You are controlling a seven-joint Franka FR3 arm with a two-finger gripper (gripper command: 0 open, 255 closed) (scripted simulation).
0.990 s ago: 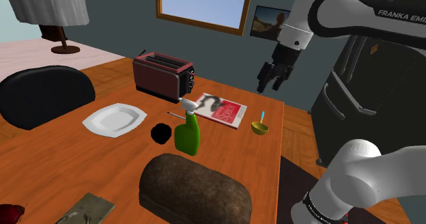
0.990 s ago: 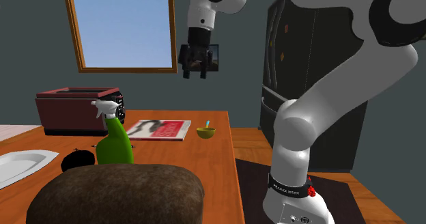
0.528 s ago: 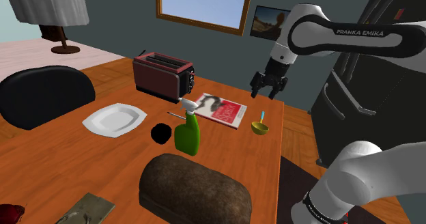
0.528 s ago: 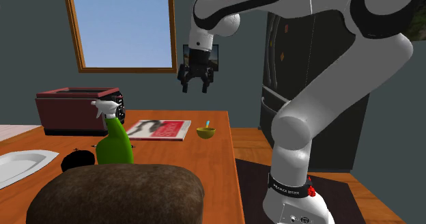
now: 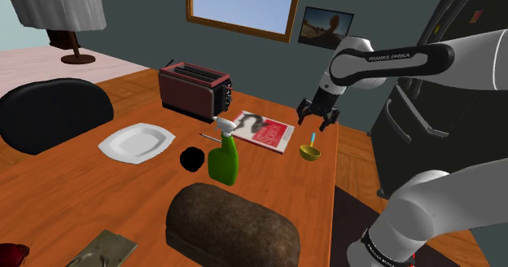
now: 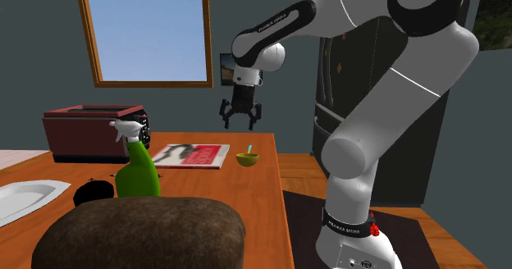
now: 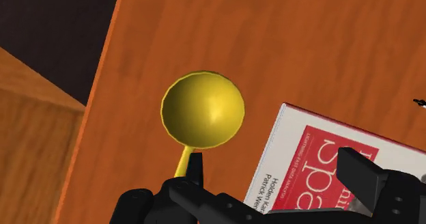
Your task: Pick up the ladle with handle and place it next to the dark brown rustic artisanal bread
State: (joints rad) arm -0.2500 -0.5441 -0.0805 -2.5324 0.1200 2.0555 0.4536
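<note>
Wrist view: tool (image 7: 276,166) open, empty, above the yellow ladle (image 7: 203,110); a skewed descent might nudge it off the bench (image 7: 307,45).

Of the ladle (image 7: 203,110) the wrist view shows the yellow bowl whole, but the handle runs under one of the fingers (image 7: 195,168) and its end is hidden. The book (image 7: 310,164) beside it is cut by the picture's edge and partly covered by the other finger. In the shoulder view the bread (image 5: 232,225), at the near edge of the bench (image 5: 73,192), is cut off below. In the second exterior view the plate (image 6: 25,195) is cut off at the left, and the spray bottle (image 6: 135,175) hides part of a small black thing (image 6: 90,193), too small to name.
</note>
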